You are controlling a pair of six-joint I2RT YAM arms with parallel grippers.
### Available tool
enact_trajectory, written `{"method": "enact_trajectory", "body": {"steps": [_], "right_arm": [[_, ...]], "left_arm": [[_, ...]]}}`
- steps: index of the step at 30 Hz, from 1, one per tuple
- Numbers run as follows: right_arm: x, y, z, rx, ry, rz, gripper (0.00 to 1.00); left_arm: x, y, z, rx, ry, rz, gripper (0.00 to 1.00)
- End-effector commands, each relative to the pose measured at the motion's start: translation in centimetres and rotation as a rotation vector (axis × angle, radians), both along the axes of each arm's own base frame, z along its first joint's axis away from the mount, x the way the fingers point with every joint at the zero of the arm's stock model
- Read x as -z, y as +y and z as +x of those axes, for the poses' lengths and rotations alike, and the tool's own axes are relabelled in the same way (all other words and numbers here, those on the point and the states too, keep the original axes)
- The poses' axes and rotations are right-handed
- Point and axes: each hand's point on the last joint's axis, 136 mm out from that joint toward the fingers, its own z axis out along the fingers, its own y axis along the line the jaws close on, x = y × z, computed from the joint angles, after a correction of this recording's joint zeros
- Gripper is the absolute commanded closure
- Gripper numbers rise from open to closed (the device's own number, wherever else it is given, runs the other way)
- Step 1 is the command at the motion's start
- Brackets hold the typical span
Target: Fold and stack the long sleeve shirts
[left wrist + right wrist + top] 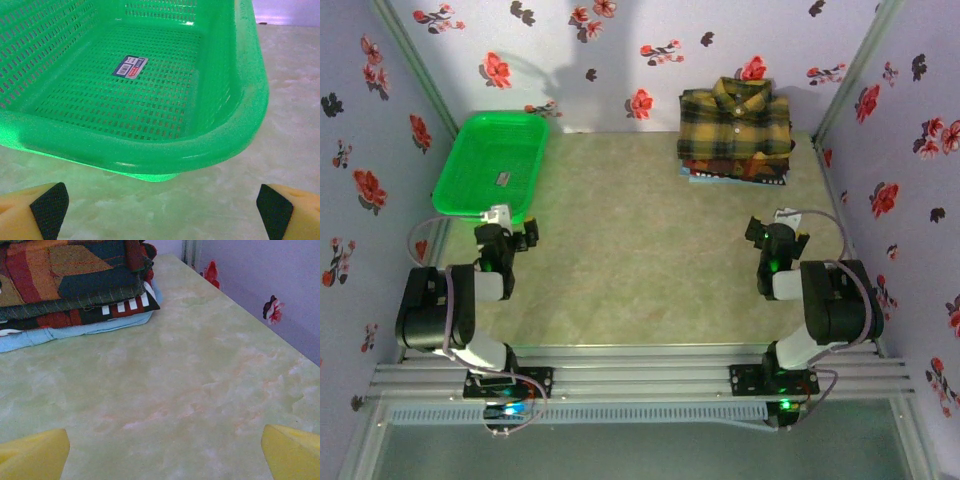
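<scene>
At the surface's (640,270) near edge: both arms folded low.
Left arm (448,305): facing the basket (480,150), jaws wide, empty.
Right arm (832,300): facing stacked shirts (735,120), jaws wide, empty.

One green basket (480,150) stood at far-left corner of table (640,270). One shirt stack (735,125) sat at far-right corner; shirts within it uncountable.

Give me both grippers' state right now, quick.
Left gripper: open, holding nothing, facing the green basket.
Right gripper: open, holding nothing, facing the shirt stack.
</scene>
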Motion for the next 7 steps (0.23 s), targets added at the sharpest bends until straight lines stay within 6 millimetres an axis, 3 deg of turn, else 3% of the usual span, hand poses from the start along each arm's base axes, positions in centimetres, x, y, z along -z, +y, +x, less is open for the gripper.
{"method": "enact_trajectory", "body": {"steps": [1,7], "right_arm": [[-0.66,-0.32,0.39,0.022,-0.019,-0.004,0.01],[-0.78,-0.29,0.22,0.018,-0.027,-0.005,0.01]], "left_arm": [[-0.43,0.19,0.21,0.004,-0.016,0.010,0.00],[-0.50,0.16,0.22,0.004,-0.018,0.011,0.00]]}}
